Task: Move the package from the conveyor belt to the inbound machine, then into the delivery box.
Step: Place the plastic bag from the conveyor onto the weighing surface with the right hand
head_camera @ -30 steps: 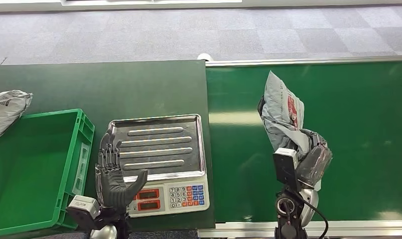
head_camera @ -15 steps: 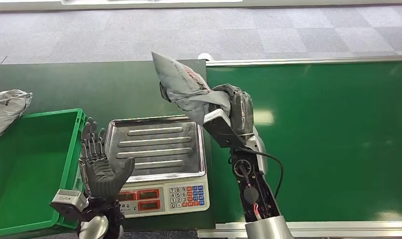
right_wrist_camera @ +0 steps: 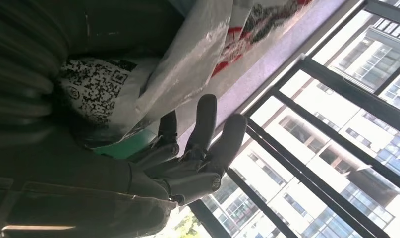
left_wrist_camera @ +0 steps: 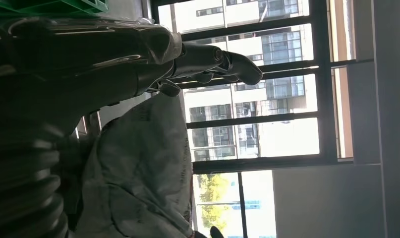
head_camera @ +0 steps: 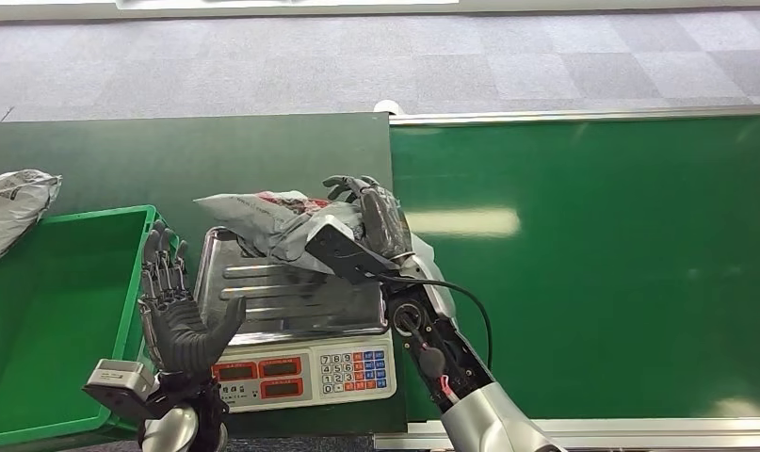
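The grey package (head_camera: 263,215) with red print is still in the air above the far rim of the scale's steel tray (head_camera: 300,303), the inbound machine. My right hand (head_camera: 371,221) is at the package's right end, which lies against the palm. In the right wrist view its fingers (right_wrist_camera: 202,129) are stretched out, apart from the package (right_wrist_camera: 188,64) and its QR label. My left hand (head_camera: 173,311) is raised, open and holding nothing, between the tray and the green delivery box (head_camera: 136,282). In the left wrist view the package (left_wrist_camera: 138,168) shows beyond that hand (left_wrist_camera: 138,64).
The green conveyor belt (head_camera: 592,264) runs to the right of the scale. The scale's keypad and red displays (head_camera: 352,369) face me. Another grey bag (head_camera: 13,212) lies on the dark green table (head_camera: 169,160) beyond the box's far left corner.
My right arm swung left from the belt to the scale, carrying the package, and is letting it go above the tray; its fingers spread. My left hand shifted slightly left, towards the box.
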Tool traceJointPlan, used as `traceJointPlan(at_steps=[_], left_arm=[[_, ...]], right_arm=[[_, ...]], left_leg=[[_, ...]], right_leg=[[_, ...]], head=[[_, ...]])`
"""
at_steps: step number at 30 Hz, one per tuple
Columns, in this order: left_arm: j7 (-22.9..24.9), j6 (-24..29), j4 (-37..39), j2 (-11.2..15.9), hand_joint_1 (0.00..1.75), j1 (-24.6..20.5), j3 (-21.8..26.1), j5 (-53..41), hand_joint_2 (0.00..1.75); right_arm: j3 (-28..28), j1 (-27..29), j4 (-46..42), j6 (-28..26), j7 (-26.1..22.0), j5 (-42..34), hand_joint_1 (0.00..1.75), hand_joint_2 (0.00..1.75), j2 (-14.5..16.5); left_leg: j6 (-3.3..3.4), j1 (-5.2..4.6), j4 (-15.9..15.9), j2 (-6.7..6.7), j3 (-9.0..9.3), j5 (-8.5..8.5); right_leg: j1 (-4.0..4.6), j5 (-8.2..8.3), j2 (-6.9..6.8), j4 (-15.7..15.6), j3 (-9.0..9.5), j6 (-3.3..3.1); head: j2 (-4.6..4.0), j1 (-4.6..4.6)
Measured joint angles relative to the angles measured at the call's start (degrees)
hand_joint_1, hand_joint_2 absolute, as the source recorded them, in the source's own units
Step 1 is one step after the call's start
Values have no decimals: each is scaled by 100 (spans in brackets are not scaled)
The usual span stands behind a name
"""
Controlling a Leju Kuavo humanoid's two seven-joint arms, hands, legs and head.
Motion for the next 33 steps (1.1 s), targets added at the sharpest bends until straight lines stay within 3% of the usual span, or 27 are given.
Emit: traceJointPlan(at_steps=[7, 12, 15, 19, 23, 27, 33], left_arm=[[0, -25, 3, -19, 0, 1, 62, -8, 175], [0, -104, 28, -36, 0, 3, 99, -13, 175], [0, -157, 81, -46, 0, 1, 114, -23, 175], [0, -223, 214, -75, 0, -40, 118, -63, 175], [0, -240, 304, -90, 0, -62, 135, -70, 175], [0, -284, 324, -87, 0, 42, 144, -79, 175], [0, -324, 323, -81, 0, 262, 151, -153, 175]], right_arm=[[55, -104, 438, 137, -50, -215, 0, 175, 0], [0, -106, 529, 1102, -1055, -1435, 0, 175, -1], [-220, -34, 436, 2183, -1742, -2320, 0, 175, -5], [-636, 348, -374, 4437, -2106, -3952, 0, 175, -16], [-1188, 603, -1090, 5512, -2128, -4927, 0, 175, -28], [-1709, 841, -1521, 5744, -2128, -5071, 0, 175, -99], [-2351, 1365, -2013, 5570, -2128, -4752, 0, 175, -268]], left_leg=[[0, 0, 0, 1, 1, 0], [0, 0, 0, 1, 2, 0], [0, 0, 1, 1, 2, 0], [0, 0, 3, 0, 0, -1], [1, -1, 3, 5, 0, -2], [1, -1, 3, 4, 5, -1], [0, -1, 3, 2, 5, -2]], right_leg=[[0, 0, 0, 0, 0, 0], [0, 0, 0, 0, -1, 0], [0, 0, 0, 0, -3, 0], [-1, 0, 0, -1, -6, 0], [-2, 0, 1, -3, -5, 0], [-2, 0, 1, -3, -1, 0], [-2, 0, 0, -4, -3, 0]], head=[[0, -1], [0, -1], [0, -1], [0, -1], [0, 0], [0, -1], [0, -2]])
